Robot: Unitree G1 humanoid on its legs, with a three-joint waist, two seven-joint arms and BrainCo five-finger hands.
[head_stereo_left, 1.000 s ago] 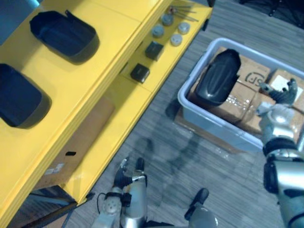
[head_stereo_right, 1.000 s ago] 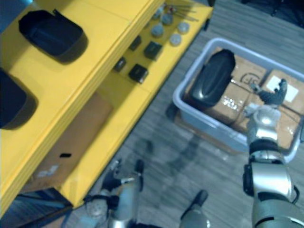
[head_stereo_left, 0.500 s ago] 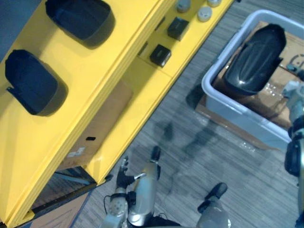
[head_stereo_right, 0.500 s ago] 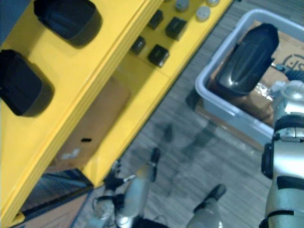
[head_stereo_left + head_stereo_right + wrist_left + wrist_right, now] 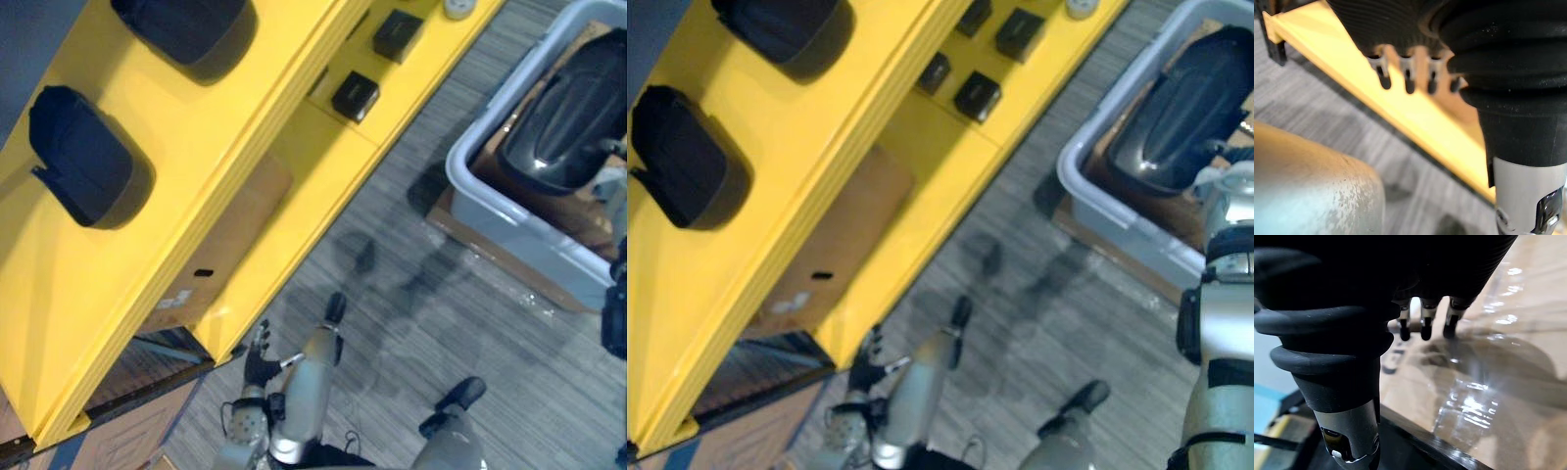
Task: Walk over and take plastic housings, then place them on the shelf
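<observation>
Not much happening in the last second. The whole view has slid, so that's the camera moving and not the stuff. The one plastic housing [image 5: 568, 113] is still lying in the grey bin [image 5: 519, 240] on the floor, same spot as before, and nobody's touching it. The other two housings [image 5: 83, 157] [image 5: 181, 22] haven't budged either, both up on the top level of the yellow shelf [image 5: 196, 147]. The small black boxes [image 5: 355, 95] sit one level down.

The right robot hand [image 5: 1423, 318] is still over the bin, just beside that housing. Its fingers are loose and holding nothing, hanging above the taped cardboard [image 5: 1508, 382] in there. A second ago you could see it spread over the boxes; now it's right at the edge of the head view.

The left robot hand [image 5: 257, 364] hangs low near the bottom corner of the shelf, relaxed and empty, same as before.
</observation>
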